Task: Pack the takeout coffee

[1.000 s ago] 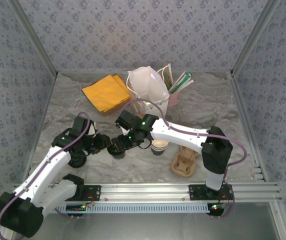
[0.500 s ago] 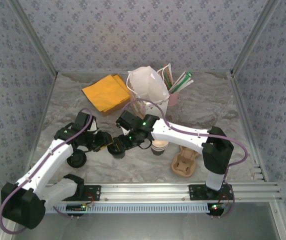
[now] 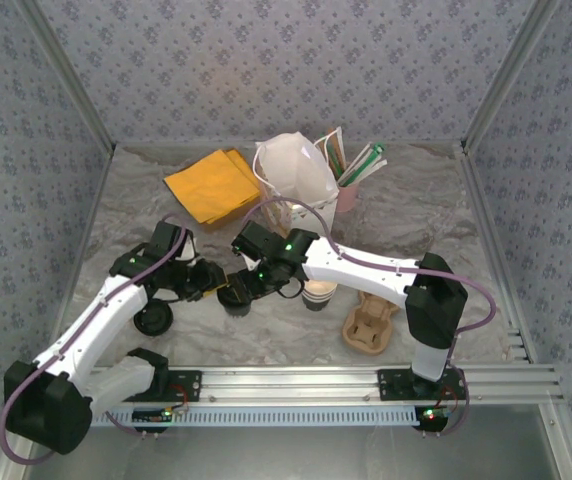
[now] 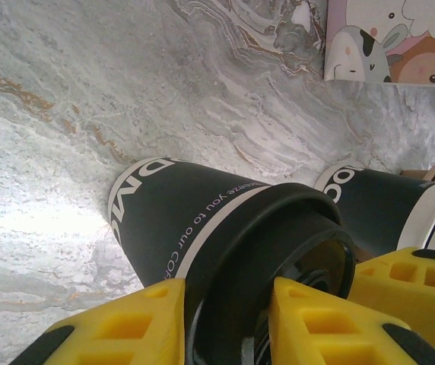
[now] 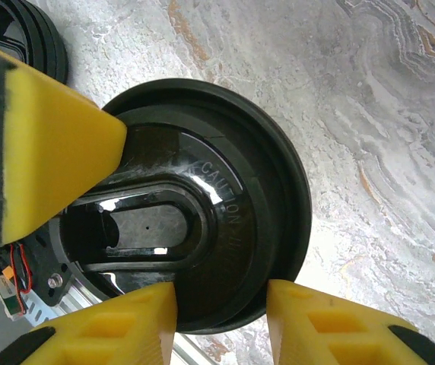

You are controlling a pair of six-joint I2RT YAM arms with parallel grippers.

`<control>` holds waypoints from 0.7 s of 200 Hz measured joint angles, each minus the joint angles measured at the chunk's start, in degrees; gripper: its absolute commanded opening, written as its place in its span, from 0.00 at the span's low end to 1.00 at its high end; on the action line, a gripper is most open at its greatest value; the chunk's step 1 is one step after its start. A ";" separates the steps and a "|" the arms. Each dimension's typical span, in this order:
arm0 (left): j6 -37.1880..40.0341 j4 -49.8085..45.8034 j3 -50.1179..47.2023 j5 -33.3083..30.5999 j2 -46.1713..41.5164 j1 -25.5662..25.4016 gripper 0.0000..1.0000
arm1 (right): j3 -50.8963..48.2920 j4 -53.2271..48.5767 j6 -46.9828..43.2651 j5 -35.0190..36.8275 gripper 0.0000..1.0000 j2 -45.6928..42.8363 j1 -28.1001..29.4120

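1. We see the takeout coffee (image 4: pixel 179 220), a dark paper cup capped with a black lid (image 5: pixel 202 190). It sits between the two grippers on the grey marbled table (image 4: pixel 65 91), lid end nearest both sets of jaws.
2. The left gripper (image 4: pixel 225 304) is partly open at the cup's top edge. One yellow finger (image 4: pixel 126 327) lies against the outer wall and the other reaches over the lid, with the rim showing between them.
3. The right gripper (image 5: pixel 221 304) has its jaws partly apart, and the lid's near edge shows in the gap. We cannot tell whether they clamp the lid or only rest on it.
4. Just beyond the left jaws, white print runs down the cup wall. Large letters, cut off, look like "DM". A smaller line reads "you to our CO", and the rest is hidden.
5. Just above the right jaws, raised letters curving across the lid spell "CAUTION".
6. To the right of the left jaws stands a stack of cups (image 4: pixel 385 205). The dark bottom cup shows the white letters "OO".
7. Far beyond the left jaws, to the right, is a pink panel (image 4: pixel 392 46) with cartoon animals. We can read no words on it.
8. Up and to the left of the right jaws lie spare black lids (image 5: pixel 16 38).
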 measured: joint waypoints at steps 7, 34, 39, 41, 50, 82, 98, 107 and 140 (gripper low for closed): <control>0.00 0.04 -0.66 -0.24 -0.85 0.09 0.30 | 0.15 0.02 -0.07 -0.04 0.37 0.20 0.07; 0.00 0.11 -2.80 -1.40 -3.19 0.48 0.30 | 1.03 0.04 -0.39 0.07 0.37 0.92 0.55; 0.00 0.09 -2.97 -1.53 -3.32 0.48 0.30 | 1.11 0.02 -0.44 0.09 0.37 0.98 0.57; 0.00 0.09 -3.04 -1.60 -3.43 0.48 0.30 | 1.18 0.00 -0.48 0.09 0.37 0.98 0.57; 0.02 0.22 -3.26 -1.68 -3.67 0.48 0.30 | 1.33 -0.13 -0.59 0.11 0.37 1.14 0.57; 0.42 0.26 -3.30 -1.73 -3.67 0.50 0.31 | 1.75 -0.59 -0.66 0.28 0.38 1.36 0.59; 0.39 0.04 -2.95 -1.73 -3.98 0.50 0.34 | 2.14 -1.05 -1.01 0.33 0.40 1.46 0.63; 0.37 -0.63 -2.25 -1.75 -3.87 0.50 0.35 | 2.58 -1.42 -1.18 0.42 0.41 1.66 0.70; 0.15 -3.65 0.07 -1.81 -3.10 0.48 0.37 | 4.24 -2.97 -1.51 0.44 0.45 2.32 0.92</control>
